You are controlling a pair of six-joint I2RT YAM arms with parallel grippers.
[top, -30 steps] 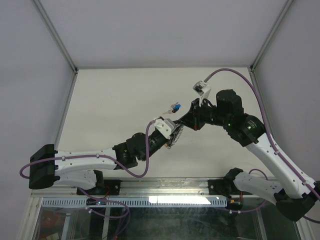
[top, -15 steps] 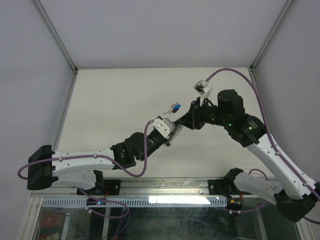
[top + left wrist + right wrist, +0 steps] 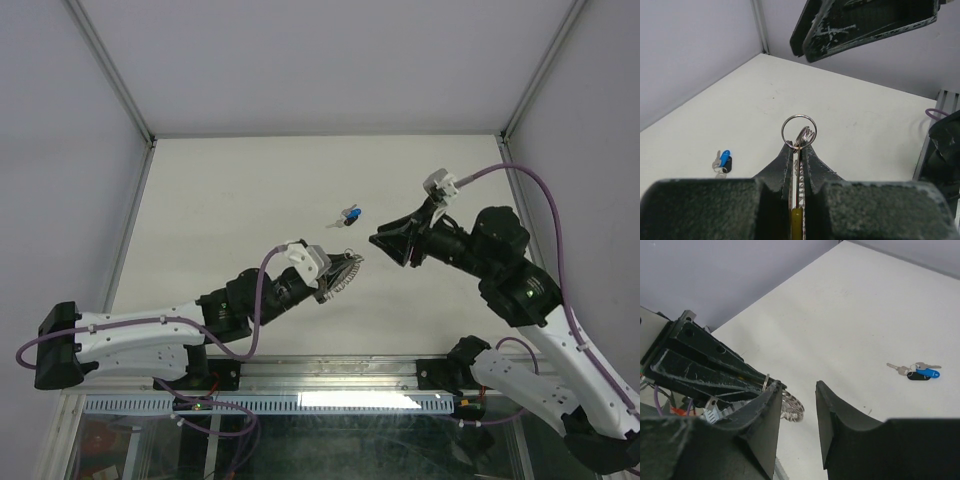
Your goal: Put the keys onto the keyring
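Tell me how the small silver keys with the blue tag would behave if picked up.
Probably floppy: the small silver keys with blue tag lie splayed, so pieces would dangle. Likely light, being tiny. Flat and thin, they may slip.

**Keys Behind, Two Grippers in Front**

The keys [image 3: 349, 214] lie on the counter [image 3: 220, 200] near its middle. Nearer the arm bases, the left gripper [image 3: 350, 268] holds the keyring [image 3: 806, 134] above the counter. The right gripper [image 3: 383, 240] hangs just to its right, not touching it.
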